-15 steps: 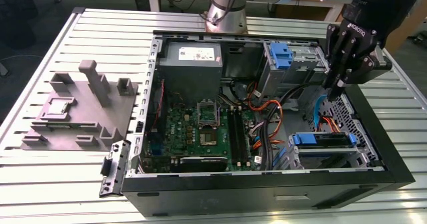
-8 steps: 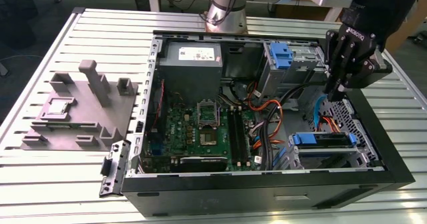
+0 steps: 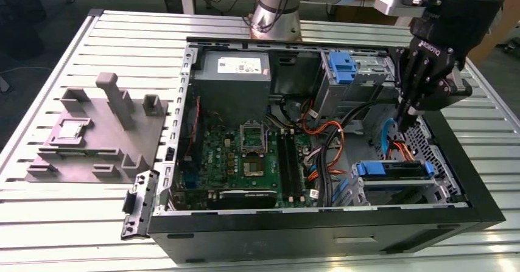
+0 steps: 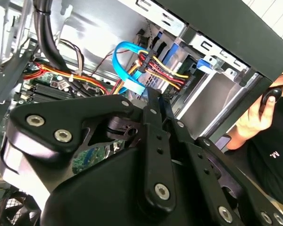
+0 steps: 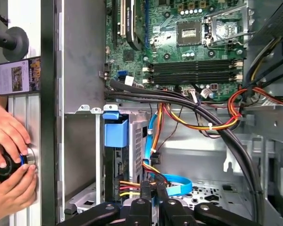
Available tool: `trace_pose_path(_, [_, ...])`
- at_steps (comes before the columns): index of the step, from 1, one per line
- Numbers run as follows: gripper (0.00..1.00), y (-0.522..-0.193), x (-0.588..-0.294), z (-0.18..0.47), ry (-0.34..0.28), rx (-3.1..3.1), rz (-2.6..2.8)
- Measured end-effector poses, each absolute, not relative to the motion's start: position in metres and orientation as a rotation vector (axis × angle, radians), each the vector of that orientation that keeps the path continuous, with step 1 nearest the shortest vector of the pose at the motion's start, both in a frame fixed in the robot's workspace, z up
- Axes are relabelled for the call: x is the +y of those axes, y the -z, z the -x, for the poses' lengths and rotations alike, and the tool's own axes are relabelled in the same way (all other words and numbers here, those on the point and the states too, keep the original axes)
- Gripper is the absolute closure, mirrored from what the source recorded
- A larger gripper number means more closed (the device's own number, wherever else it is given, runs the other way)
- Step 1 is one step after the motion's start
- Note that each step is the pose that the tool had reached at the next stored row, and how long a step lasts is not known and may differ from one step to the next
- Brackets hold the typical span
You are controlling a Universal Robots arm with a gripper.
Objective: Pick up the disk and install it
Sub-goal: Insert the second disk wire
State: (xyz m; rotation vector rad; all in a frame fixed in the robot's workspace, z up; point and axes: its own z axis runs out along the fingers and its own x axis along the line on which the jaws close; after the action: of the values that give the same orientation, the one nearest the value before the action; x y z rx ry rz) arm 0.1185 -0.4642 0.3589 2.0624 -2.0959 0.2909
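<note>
The disk [image 3: 396,170] sits in the drive bay at the near corner of the open computer case [image 3: 325,226], on the exterior view's right, with its blue rail showing. In the first wrist view the blue rail caps the disk [image 5: 117,162], which stands edge-on in the bay. My gripper [image 3: 404,121] hangs inside the case just behind the disk, fingers drawn together. Its tips [image 5: 153,190] are right at the blue data cable [image 5: 179,179] and the red-yellow power wires [image 5: 132,186] at the disk's end. In the second wrist view the gripper [image 4: 153,100] points at those cables.
A grey power supply [image 3: 235,71] and a bare blue bracket [image 3: 343,65] sit at the case's far side, the motherboard [image 3: 243,156] in the middle. Thick black cables [image 5: 226,136] cross near the bay. A person's hands [image 5: 9,160] rest outside the case wall. A grey fixture [image 3: 97,132] stands at the exterior view's left.
</note>
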Motion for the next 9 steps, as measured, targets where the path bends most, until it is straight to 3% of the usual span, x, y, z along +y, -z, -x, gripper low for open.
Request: trace_pose_path(9, [0.76,-0.3500,-0.4642,-0.1190,-0.328,-2.074,-2.041])
